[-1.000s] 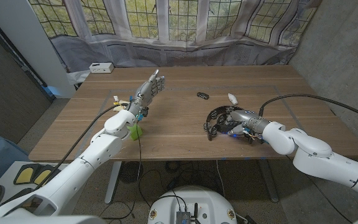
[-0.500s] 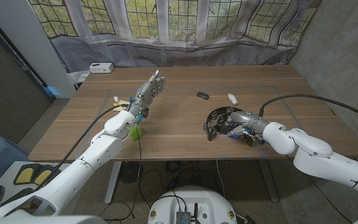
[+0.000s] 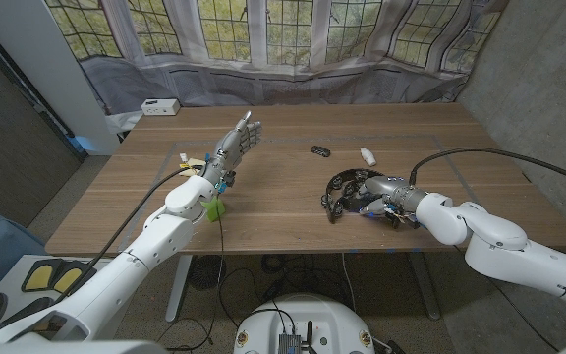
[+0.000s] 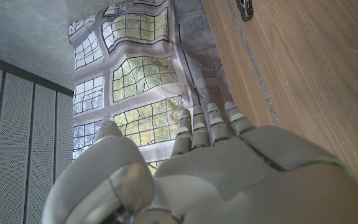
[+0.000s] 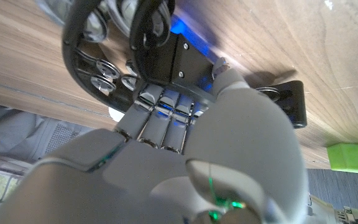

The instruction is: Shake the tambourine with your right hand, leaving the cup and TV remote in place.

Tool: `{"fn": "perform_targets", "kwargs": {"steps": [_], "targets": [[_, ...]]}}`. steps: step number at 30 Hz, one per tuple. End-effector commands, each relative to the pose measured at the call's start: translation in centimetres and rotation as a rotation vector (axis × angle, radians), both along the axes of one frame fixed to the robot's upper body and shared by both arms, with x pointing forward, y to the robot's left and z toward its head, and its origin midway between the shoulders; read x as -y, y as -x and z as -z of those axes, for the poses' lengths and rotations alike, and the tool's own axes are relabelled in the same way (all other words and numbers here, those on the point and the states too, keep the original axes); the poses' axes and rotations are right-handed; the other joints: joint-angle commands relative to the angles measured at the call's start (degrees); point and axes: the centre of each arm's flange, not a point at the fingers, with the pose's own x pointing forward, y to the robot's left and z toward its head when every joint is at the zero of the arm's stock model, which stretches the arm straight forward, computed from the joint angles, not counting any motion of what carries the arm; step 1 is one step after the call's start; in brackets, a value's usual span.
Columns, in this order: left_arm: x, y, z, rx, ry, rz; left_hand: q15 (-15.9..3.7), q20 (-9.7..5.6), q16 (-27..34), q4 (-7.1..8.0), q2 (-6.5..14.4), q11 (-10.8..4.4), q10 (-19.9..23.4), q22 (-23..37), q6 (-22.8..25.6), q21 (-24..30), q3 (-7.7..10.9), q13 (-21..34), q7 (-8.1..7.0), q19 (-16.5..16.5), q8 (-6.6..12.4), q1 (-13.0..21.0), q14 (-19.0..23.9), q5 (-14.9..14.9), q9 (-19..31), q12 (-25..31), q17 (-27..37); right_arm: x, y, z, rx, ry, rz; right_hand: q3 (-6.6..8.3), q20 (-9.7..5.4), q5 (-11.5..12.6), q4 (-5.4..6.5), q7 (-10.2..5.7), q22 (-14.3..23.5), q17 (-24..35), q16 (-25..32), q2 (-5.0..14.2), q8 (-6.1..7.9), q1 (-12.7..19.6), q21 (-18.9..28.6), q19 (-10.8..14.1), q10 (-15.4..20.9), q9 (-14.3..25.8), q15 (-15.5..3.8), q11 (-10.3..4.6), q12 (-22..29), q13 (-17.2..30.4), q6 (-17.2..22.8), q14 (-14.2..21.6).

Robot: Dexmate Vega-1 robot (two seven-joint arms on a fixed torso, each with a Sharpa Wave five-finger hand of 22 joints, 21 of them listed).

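Black small object (image 3: 320, 150) and white piece (image 3: 367, 154) lie beyond tambourine (image 3: 340, 187).

The bench (image 3: 293, 211) is a rectangular wooden top with a plain grain finish. A black tambourine (image 3: 344, 189) lies on its right half, near the front edge. A small dark object (image 3: 320, 150) lies further back, near the centre. A small white object (image 3: 367, 154) lies just to its right. A white box (image 3: 159, 106) sits at the far left corner.
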Motion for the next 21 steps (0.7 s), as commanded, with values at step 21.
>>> {"fn": "perform_targets", "kwargs": {"steps": [21], "targets": [[0.4,0.4,0.3,-0.011,-0.024,0.017,-0.18,0.57,-0.1,-0.09,0.0,-0.27,0.4,0.2,0.6,-0.1,0.62,0.2,-0.10,0.0,0.14,-0.4,0.1,-0.1,0.1,0.2,0.2,-1.1,3.0,-1.2,0.112,0.116,0.033,-3.48,2.73,-0.6,1.82,1.53,0.0,-2.1,-2.1,-4.41,0.03,-9.6,-4.6,-4.9,-7.7,-0.3,3.90,0.99,-1.0,-0.4,-9.4,-10.2]]}}
